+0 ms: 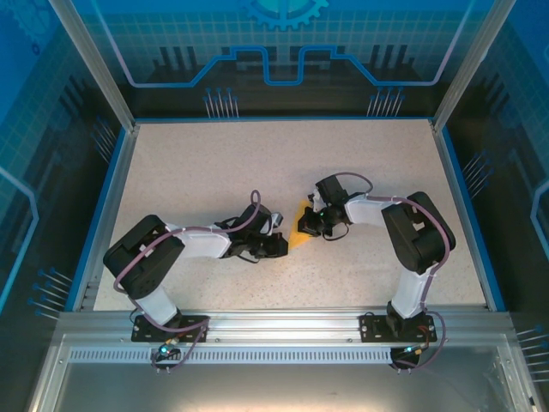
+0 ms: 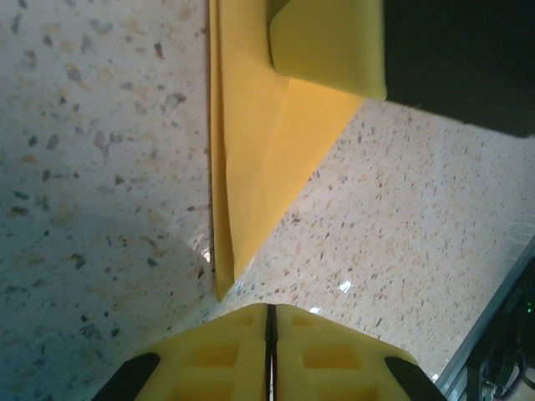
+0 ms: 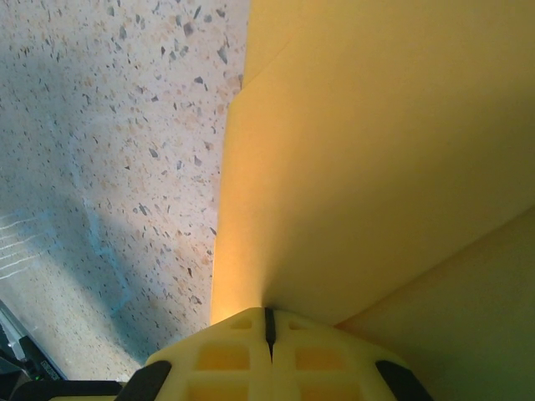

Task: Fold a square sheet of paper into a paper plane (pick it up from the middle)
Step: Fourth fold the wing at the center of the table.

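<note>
The square sheet of paper (image 1: 299, 233) is orange-yellow and folded into a narrow wedge. It lies on the speckled table (image 1: 257, 163) between the two arms. In the left wrist view the paper (image 2: 267, 142) tapers to a point just ahead and left of my left gripper (image 2: 270, 311), whose jaws stand together with nothing between them. My left gripper (image 1: 280, 245) sits at the wedge's near-left side. My right gripper (image 1: 311, 225) is at the wedge's right side, and one of its yellow fingers (image 2: 328, 42) lies over the wide end. My right gripper (image 3: 268, 313) is shut on the paper (image 3: 376, 167).
A blue rim (image 1: 107, 206) borders the table left, right and back. An aluminium rail (image 1: 274, 322) carrying both arm bases runs along the near edge. Upright frame posts (image 1: 93, 60) stand at the back corners. Bare tabletop spreads behind the arms.
</note>
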